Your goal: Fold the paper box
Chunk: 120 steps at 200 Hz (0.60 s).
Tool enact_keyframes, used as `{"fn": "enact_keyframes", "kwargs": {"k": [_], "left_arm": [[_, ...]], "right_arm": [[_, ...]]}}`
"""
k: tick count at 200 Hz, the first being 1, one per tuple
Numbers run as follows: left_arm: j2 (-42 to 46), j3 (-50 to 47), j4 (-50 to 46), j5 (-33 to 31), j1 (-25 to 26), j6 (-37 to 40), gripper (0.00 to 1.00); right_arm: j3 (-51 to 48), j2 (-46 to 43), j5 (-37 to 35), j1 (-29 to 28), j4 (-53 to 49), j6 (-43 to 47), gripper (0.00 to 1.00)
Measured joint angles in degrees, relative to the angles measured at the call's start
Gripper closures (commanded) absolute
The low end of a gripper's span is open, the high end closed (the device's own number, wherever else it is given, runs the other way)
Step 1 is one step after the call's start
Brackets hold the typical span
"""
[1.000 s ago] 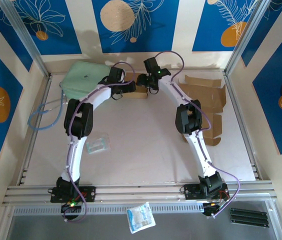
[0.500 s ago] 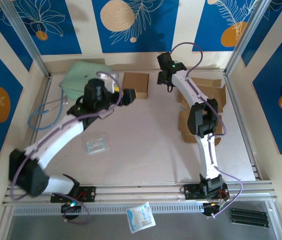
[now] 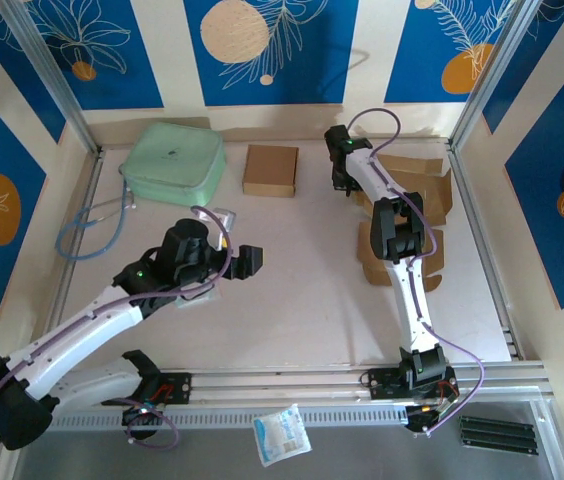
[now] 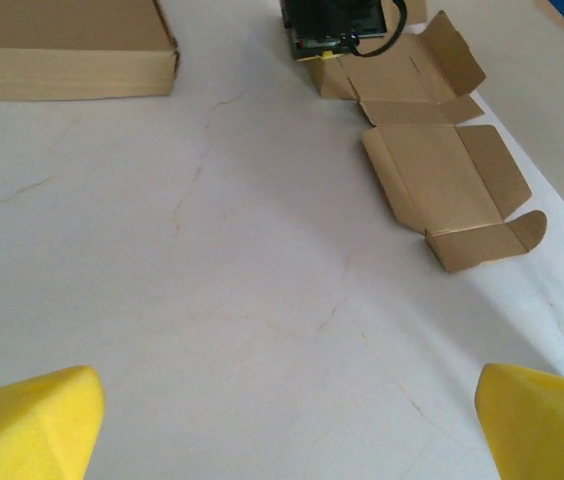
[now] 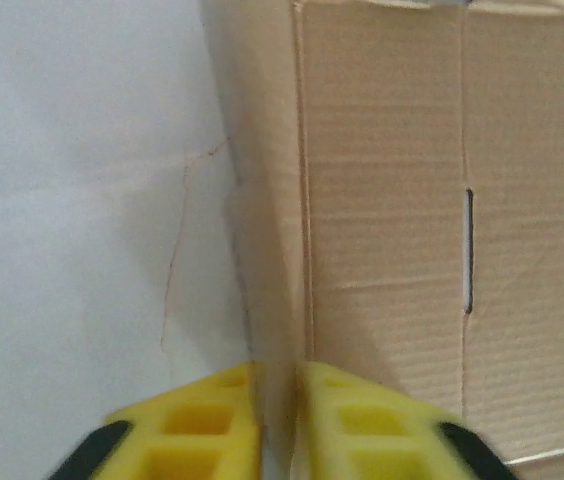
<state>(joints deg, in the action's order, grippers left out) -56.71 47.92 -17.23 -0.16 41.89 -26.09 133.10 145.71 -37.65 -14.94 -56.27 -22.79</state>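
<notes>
A flat, unfolded paper box (image 3: 414, 186) lies at the back right of the table. My right gripper (image 3: 340, 182) is at its left edge. In the right wrist view the yellow fingers (image 5: 202, 430) are shut on a raised cardboard flap (image 5: 267, 250), with the box's slotted panel (image 5: 392, 220) lying to the right. My left gripper (image 3: 247, 260) hovers over the middle of the table, open, with nothing between its wide-set fingertips (image 4: 32, 420). The left wrist view shows the flat paper box (image 4: 442, 185) ahead and the right gripper (image 4: 337, 22) at its far end.
A folded brown box (image 3: 270, 170) stands at the back centre, also seen as the closed box (image 4: 72, 45). A green pouch (image 3: 174, 160) and a blue cable (image 3: 87, 235) lie at the back left. More flat cardboard (image 3: 402, 262) sits under the right arm. A plastic packet (image 3: 282, 435) lies beyond the front rail.
My left arm has pulled back from the folded box toward the near side, gripper open. My right gripper moved right to the flat paper box and shut on its flap.
</notes>
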Motion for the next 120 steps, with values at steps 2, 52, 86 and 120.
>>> {"fn": "enact_keyframes", "kwargs": {"k": [2, 52, 86, 120], "left_arm": [[0.0, 0.0, -0.1, -0.2, 0.0, 0.0, 0.05], [-0.3, 2.0, -5.0, -6.9, -0.8, 0.6, 0.05], [-0.9, 5.5, -6.1, -7.8, -3.5, 1.1, 0.02], [-0.8, 6.2, -6.4, -5.4, -9.3, 1.1, 0.01]], "right_arm": [[-0.2, -0.1, -0.1, 0.0, 0.1, 0.2, 0.9], [-20.1, -16.6, 1.2, -3.5, 8.5, 5.5, 0.92], [-38.5, -37.9, 3.3, -12.3, 21.2, 10.8, 0.93], [-52.3, -52.9, 6.4, -23.7, 32.4, 16.1, 0.93]]}}
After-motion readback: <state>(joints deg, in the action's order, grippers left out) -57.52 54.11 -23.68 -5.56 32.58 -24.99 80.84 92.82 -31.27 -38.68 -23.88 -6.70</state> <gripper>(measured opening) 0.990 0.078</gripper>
